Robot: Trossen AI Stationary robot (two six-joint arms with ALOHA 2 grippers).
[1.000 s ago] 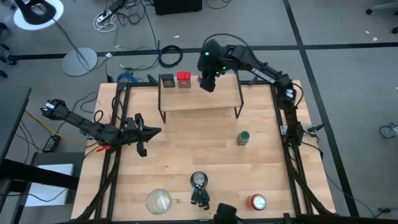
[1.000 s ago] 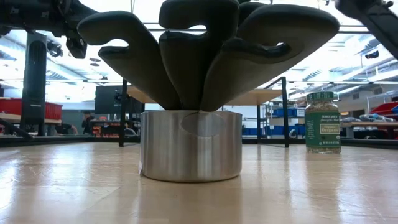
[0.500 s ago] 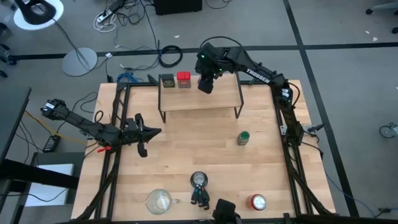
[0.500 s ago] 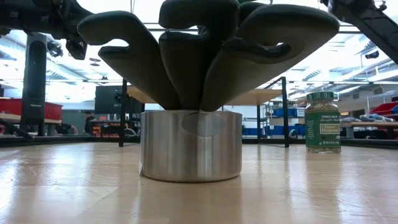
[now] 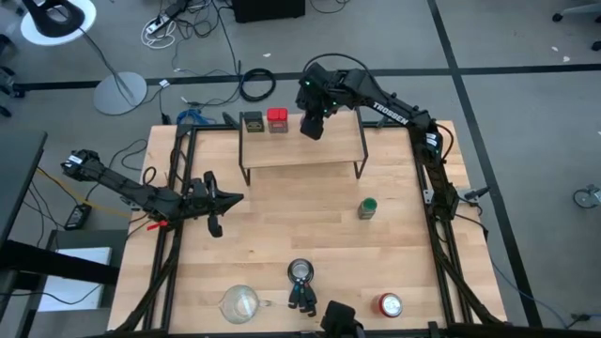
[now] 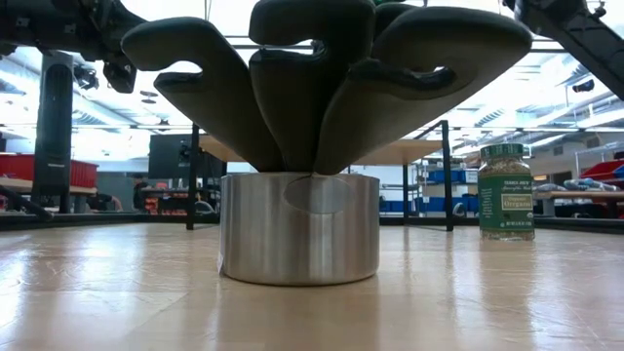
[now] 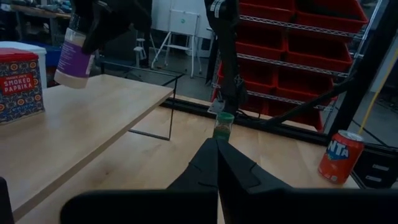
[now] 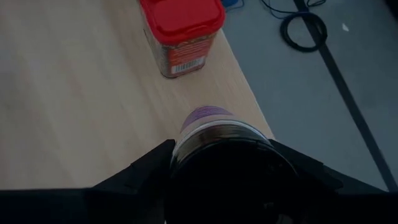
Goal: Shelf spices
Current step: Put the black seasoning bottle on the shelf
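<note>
Wooden table (image 5: 282, 235) held the shelf (image 5: 302, 150) at 12 o'clock. Right gripper (image 5: 311, 122) clasped the purple jar (image 7: 74, 53) just above the board beside the red tin (image 5: 277, 119); likely placing step, next lower and release. Green jar (image 5: 367, 207) waited at 3 o'clock. Left gripper (image 5: 223, 199) closed, empty, at 9 o'clock. Nothing blocked.

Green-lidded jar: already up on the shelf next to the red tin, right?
No. The green-lidded jar stands on the tabletop, in front of the shelf, as the high view shows. The red tin is on the shelf.
</note>
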